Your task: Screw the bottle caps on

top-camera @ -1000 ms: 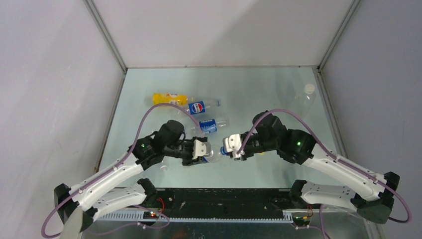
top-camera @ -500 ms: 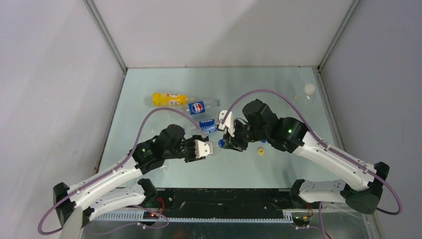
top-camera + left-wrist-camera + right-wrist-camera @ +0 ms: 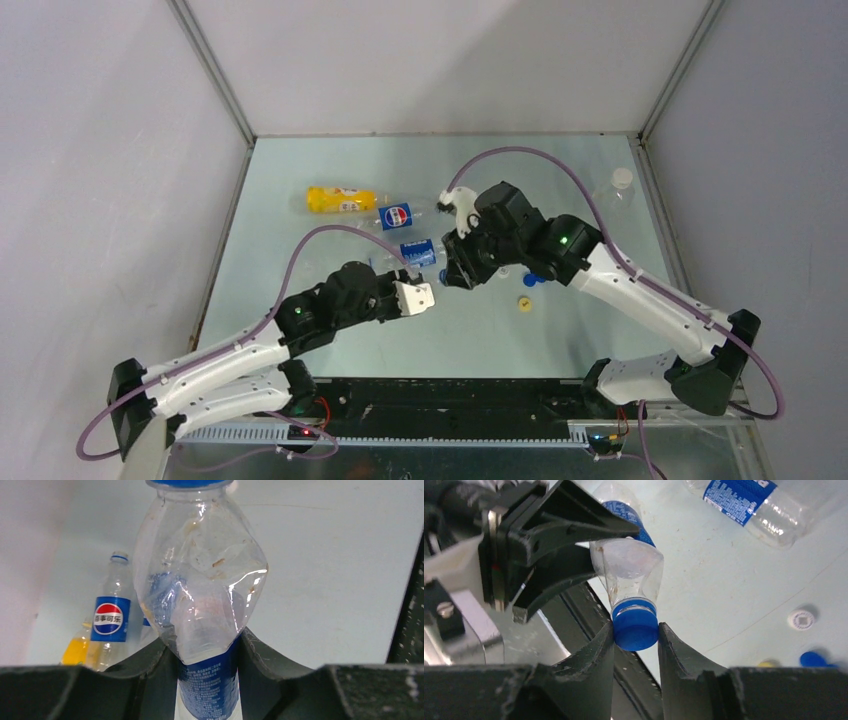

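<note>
From above, the left gripper and right gripper meet nose to nose over the middle of the counter. What sits between them is too small to read here. Behind them lie a yellow-orange bottle, a Pepsi bottle and a blue-labelled bottle, the last just beside the right gripper. A white-capped bottle is at the far right edge. A loose yellow cap and a loose blue cap lie by the right forearm.

In the left wrist view, the left gripper is clamped narrow on the held bottle, at the top of its label. The crumpled clear shoulder points away, clear of the counter.

In the right wrist view, the right gripper is pinched on the working cap, which sits on the held bottle's neck. Whether the threads have caught cannot be told. A loose white cap lies well apart.

The step looks like turning the cap down. It likely needs the wrist in line with the neck and a light push along it. The soft, dented wall may twist instead of resisting, so the left grip has to hold without crushing further. The blue-labelled bottle nearby could be knocked as the wrist rolls.
</note>
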Available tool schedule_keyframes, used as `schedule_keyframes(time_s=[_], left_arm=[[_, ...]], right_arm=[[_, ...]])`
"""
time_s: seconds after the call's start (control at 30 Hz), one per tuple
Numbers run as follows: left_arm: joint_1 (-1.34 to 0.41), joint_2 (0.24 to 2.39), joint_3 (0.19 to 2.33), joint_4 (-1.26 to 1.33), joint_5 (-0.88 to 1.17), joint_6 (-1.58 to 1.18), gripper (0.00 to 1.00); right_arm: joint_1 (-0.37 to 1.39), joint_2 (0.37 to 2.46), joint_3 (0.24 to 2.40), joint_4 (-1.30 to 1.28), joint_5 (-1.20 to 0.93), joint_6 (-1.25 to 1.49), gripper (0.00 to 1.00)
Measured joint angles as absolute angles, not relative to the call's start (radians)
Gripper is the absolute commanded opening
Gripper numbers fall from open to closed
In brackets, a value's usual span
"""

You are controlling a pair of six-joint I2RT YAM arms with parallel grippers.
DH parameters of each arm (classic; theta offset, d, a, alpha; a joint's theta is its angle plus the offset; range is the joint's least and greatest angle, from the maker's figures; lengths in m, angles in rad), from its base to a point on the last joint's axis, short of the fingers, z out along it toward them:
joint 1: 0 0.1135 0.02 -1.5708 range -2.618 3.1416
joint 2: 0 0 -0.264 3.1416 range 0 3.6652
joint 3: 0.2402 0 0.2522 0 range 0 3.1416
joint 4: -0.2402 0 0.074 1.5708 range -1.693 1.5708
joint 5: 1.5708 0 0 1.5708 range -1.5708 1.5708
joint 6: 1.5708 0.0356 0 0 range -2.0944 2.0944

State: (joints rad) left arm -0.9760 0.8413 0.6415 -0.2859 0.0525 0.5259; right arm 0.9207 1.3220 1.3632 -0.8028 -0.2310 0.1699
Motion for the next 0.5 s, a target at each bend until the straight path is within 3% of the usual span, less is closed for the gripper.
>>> schedule_keyframes(time_s=[0.5], left_arm=[[-1.11, 0.88, 0.548, -0.03, -0.246, 0.567, 0.11]], right_arm=[[0.818, 1.337, 1.379, -0.852, -0.213, 0.754, 0.01]])
